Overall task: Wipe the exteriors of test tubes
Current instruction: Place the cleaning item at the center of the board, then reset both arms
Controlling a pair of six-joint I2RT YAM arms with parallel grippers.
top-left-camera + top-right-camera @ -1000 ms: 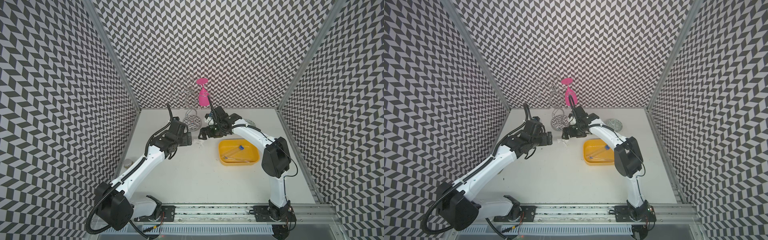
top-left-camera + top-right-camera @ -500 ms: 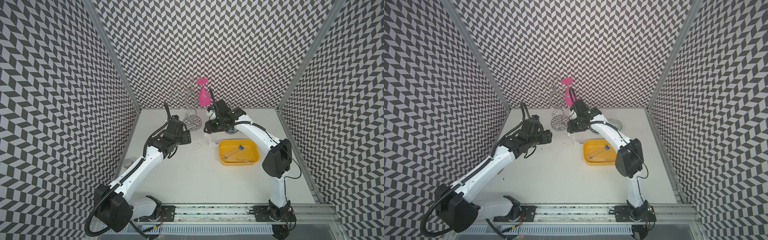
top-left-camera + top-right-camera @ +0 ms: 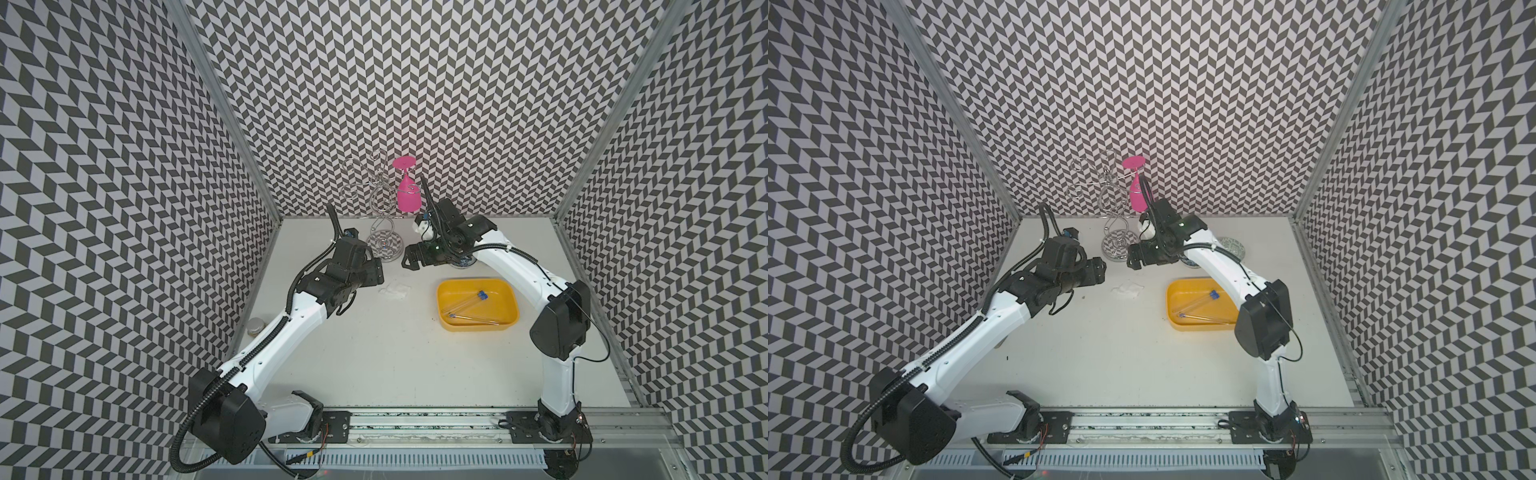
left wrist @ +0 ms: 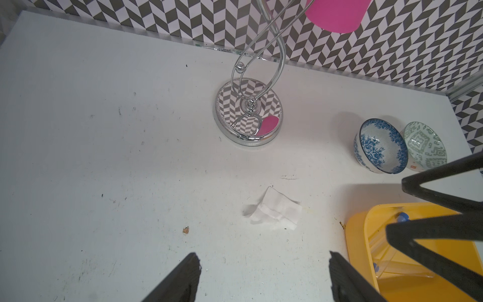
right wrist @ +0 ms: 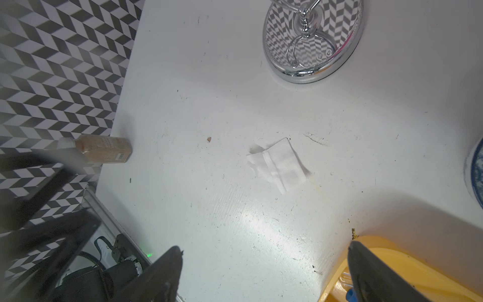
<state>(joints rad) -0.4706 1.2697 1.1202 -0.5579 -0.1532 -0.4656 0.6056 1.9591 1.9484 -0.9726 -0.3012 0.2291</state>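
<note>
Three clear test tubes [image 3: 468, 305] [image 3: 1196, 308] with blue caps lie in a yellow tray [image 3: 478, 329] [image 3: 1200, 327] at the right of the table. A blue cap [image 4: 403, 217] shows in the left wrist view. A crumpled white tissue [image 3: 394, 291] [image 3: 1126, 290] [image 4: 277, 210] [image 5: 279, 164] lies flat on the table left of the tray. My left gripper [image 3: 380, 274] [image 3: 1100, 270] [image 4: 264, 264] hovers open just left of the tissue, holding nothing. My right gripper [image 3: 405, 262] [image 3: 1131, 262] [image 5: 264, 256] hangs open and empty behind the tissue.
A chrome wire stand [image 3: 384, 245] [image 4: 248, 112] carrying a pink glass [image 3: 407, 195] rises at the back, close to both grippers. Two patterned bowls [image 4: 379, 146] sit behind the tray. A small bottle [image 3: 255, 326] [image 5: 104, 149] lies at the left table edge.
The two grippers have risen, staying about as close together as before. The right one has gone up a little, and the left has gone up slightly less. The tissue now lies alone between them.
</note>
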